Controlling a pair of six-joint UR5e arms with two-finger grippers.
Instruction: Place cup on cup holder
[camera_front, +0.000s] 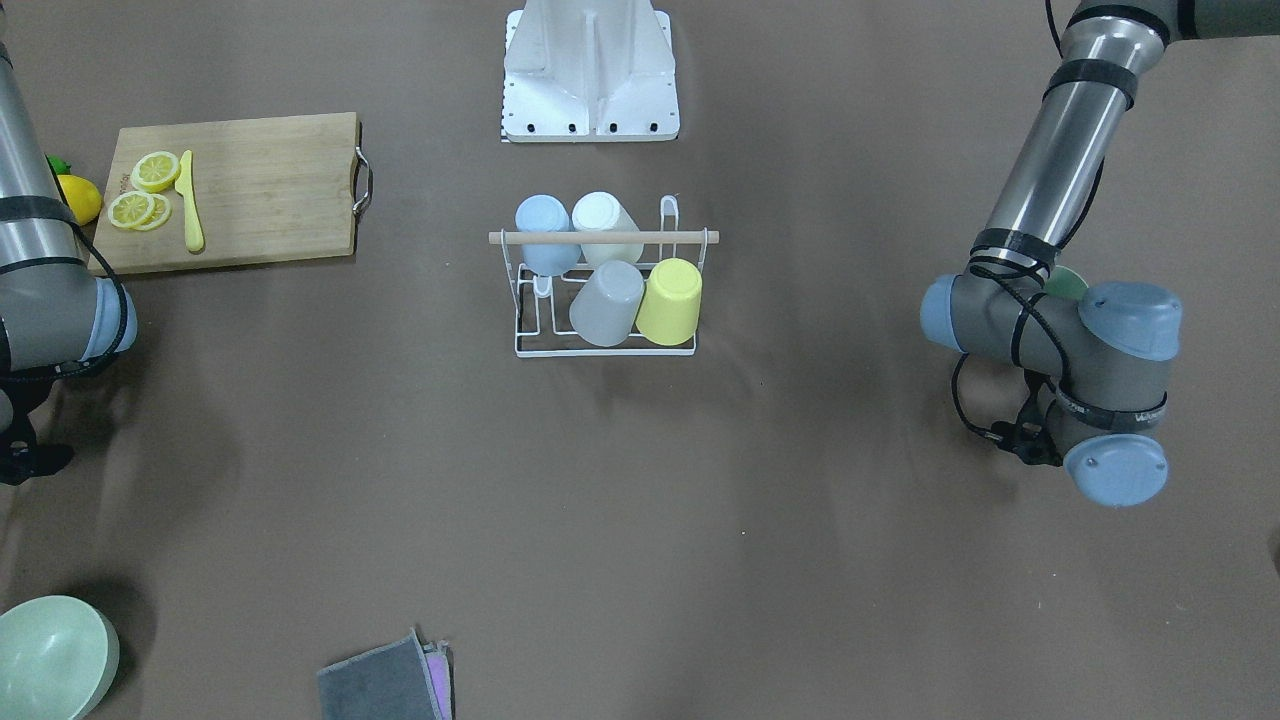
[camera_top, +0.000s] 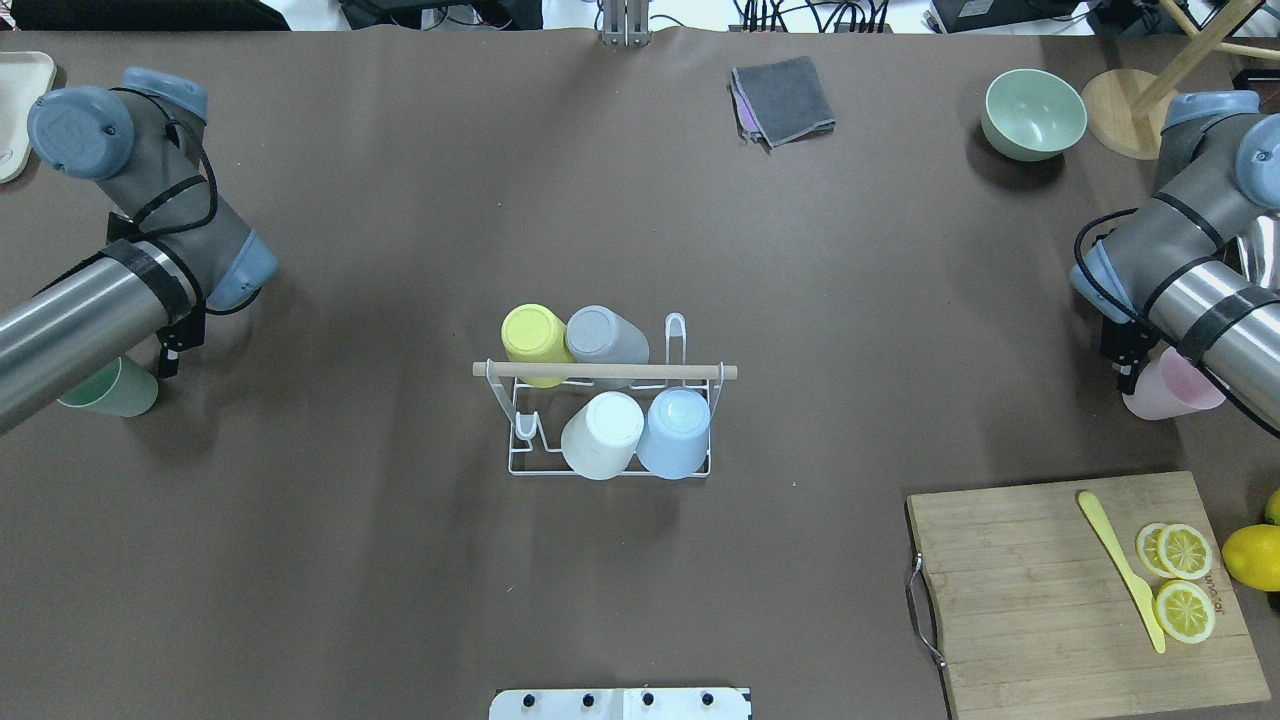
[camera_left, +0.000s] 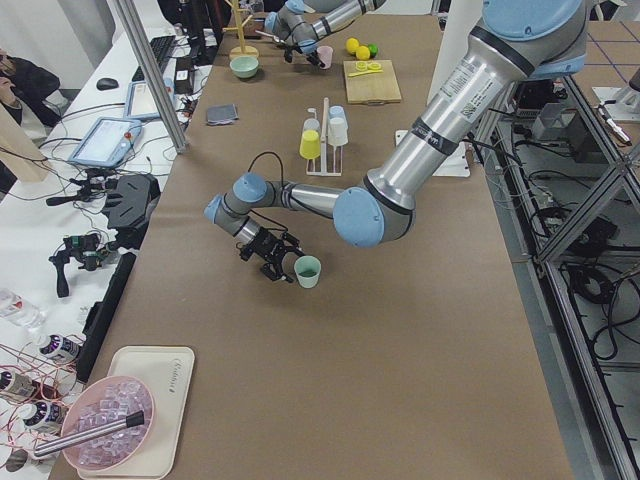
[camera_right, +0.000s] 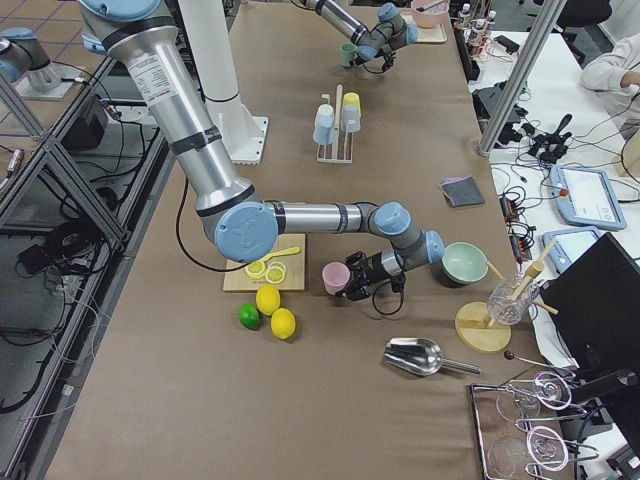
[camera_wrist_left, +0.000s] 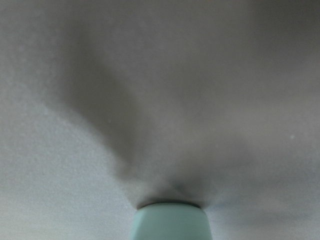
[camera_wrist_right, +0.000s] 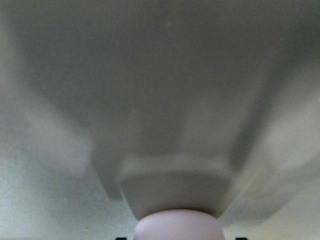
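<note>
Left gripper (camera_left: 285, 266) at green cup (camera_left: 307, 271), right gripper (camera_right: 356, 283) at pink cup (camera_right: 335, 277) — closure unclear, even wrist views.

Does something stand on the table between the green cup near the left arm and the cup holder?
Nothing visible does. Only bare table lies between the green cup and the cup holder, and a prong at its end toward that cup is free.
</note>
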